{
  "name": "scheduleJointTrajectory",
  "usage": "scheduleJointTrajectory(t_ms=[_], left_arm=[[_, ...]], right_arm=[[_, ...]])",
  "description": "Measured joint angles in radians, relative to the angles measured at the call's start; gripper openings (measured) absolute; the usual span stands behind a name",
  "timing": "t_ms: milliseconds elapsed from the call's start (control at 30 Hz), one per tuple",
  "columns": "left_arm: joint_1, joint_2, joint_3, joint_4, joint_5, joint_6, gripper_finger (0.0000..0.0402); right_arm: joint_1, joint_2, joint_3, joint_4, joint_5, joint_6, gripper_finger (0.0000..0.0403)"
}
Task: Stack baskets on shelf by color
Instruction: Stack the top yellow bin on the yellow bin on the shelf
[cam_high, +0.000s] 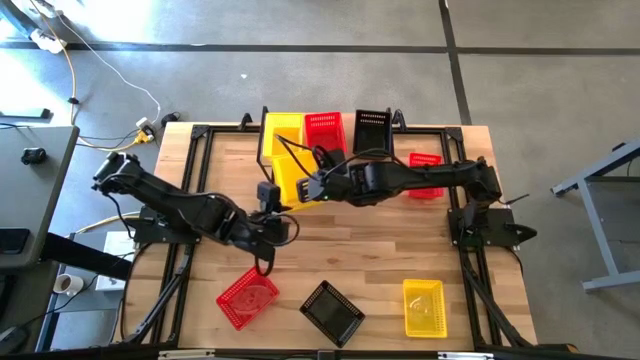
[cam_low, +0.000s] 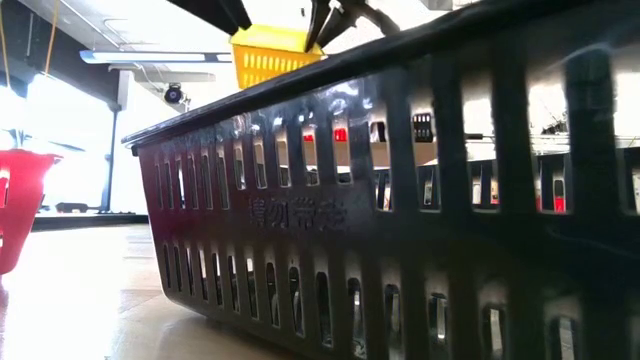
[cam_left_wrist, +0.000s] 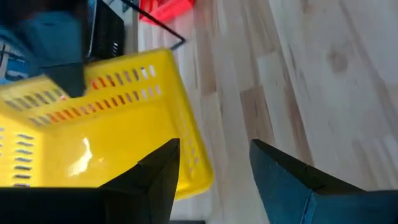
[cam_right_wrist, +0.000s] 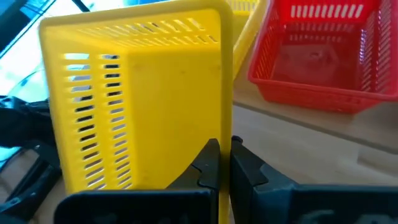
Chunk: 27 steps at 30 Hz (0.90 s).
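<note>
Nearest the front edge of the pale wooden plank surface (cam_high: 350, 250) lie three small perforated plastic baskets, well apart in a row: a red mesh basket (cam_high: 247, 297), a black mesh basket (cam_high: 332, 311) and a yellow mesh basket (cam_high: 423, 306). The black one fills most of the low view.

Farther in, the left gripper (cam_high: 283, 229) hovers over bare wood just beside a tilted yellow perforated basket (cam_high: 290, 178); its jaws stand partly open with nothing between them.

The right gripper (cam_high: 310, 188) reaches in from the right side, its jaws pinched tight on the rim wall of that tilted yellow basket, which hangs lifted and leaning, off the surface.

Beyond, on the low light-wood shelf with black metal legs (cam_high: 350, 128) at the far edge, stand a second yellow basket (cam_high: 281, 130), a red basket (cam_high: 323, 130) and a black basket (cam_high: 372, 128) side by side. Another red basket (cam_high: 425, 175) sits on the surface near the right arm, partly hidden by it.
</note>
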<state>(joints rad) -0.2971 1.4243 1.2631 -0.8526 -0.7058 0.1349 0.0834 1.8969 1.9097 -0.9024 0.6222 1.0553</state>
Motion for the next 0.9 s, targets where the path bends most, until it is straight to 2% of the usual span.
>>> scheduleJointTrajectory(t_ms=[500,600,900], left_arm=[[0.056,0.035,0.000,-0.019,-0.072,-0.045,0.0177],[0.071,0.035,0.000,-0.019,-0.051,-0.045,0.0153],[0.076,0.035,0.000,-0.019,-0.035,-0.030,0.0046]], right_arm=[[0.023,0.000,0.042,0.024,-0.029,-0.035,0.0000],[0.023,0.000,0.042,0.023,-0.026,-0.036,0.0000],[0.018,0.000,0.042,0.025,-0.039,-0.082,0.0000]])
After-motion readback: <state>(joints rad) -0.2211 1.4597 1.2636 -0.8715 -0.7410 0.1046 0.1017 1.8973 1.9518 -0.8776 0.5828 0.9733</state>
